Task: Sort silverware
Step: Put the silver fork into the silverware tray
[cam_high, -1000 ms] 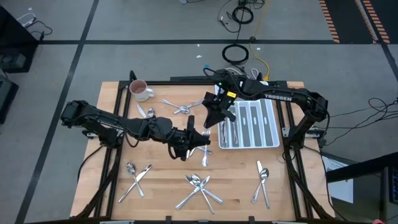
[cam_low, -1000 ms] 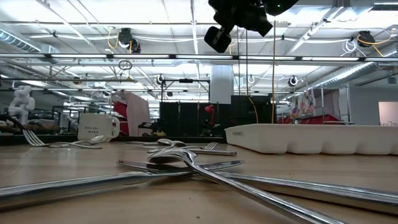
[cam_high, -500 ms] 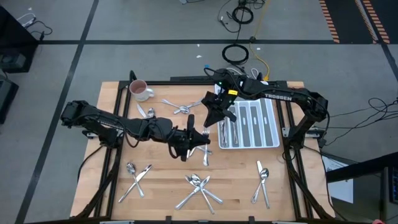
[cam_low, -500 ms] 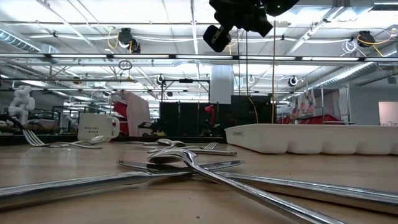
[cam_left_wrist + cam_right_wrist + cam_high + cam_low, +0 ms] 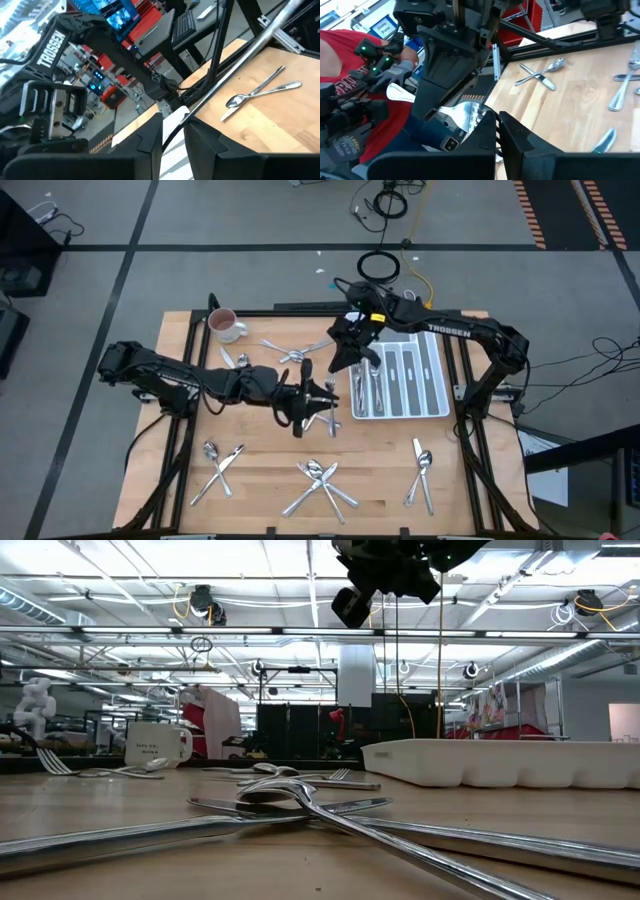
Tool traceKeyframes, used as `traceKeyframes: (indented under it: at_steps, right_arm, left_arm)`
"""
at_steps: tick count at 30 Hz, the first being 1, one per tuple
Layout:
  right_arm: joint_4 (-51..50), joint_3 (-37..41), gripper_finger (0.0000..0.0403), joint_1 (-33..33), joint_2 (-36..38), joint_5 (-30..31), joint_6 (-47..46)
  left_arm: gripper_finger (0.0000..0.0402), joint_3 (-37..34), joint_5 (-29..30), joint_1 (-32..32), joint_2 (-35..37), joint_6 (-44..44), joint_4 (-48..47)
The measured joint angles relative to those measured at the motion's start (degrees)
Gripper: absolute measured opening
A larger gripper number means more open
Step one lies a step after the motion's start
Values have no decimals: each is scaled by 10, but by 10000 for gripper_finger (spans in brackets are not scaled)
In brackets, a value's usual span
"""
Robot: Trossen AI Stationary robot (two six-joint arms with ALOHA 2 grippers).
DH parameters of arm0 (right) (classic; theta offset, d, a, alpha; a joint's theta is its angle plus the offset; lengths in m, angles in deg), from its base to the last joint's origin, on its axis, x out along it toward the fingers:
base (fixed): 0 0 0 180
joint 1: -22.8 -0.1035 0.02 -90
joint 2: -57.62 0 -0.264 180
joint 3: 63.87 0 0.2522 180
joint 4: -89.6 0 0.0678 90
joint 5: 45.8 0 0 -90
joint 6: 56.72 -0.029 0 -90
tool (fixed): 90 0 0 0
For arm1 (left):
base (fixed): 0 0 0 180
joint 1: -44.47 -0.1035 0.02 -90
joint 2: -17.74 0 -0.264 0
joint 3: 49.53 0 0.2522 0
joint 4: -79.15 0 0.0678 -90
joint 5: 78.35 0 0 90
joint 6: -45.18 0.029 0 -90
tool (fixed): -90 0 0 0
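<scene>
Right claw (image 5: 343,366): pinching a fork (image 5: 462,114), left of tray (image 5: 436,395).
Left claw (image 5: 318,397): mid-desk, spread unclear.
Advice: align fork over its slot before release.

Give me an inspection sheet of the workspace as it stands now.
Surface: light wooden table, dark frame rails.
Job's things: shiny metal silverware in scattered piles, some already in the white divided plastic tray.
Clutter: white ceramic mug at the far left corner.
Grippers: right gripper shut on a silver fork beside the tray; left gripper at mid-table, fingers slightly parted around a slim metal handle.
Cables: black coil and yellow lead on the floor behind.
Surroundings: person in a red shirt beyond the table.
</scene>
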Motion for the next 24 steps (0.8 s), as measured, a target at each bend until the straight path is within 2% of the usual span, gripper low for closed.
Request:
traceKeyframes:
  at_steps: [7, 12, 17, 24]
  right_arm:
    - [-1, 0, 0, 40, 0, 0, 4]
    - [-7, 0, 0, 71, 0, 0, 14]
    - [-63, 0, 0, 107, -1, 11, 53]
    - [-157, 0, 1, 162, -3, 73, 130]
  left_arm:
    - [108, 0, 19, 0, 0, 0, 0]
    - [114, 0, 64, 0, 0, 0, 0]
    - [114, 0, 115, 1, 0, 4, 0]
    - [114, 1, 114, 4, 1, 2, 6]
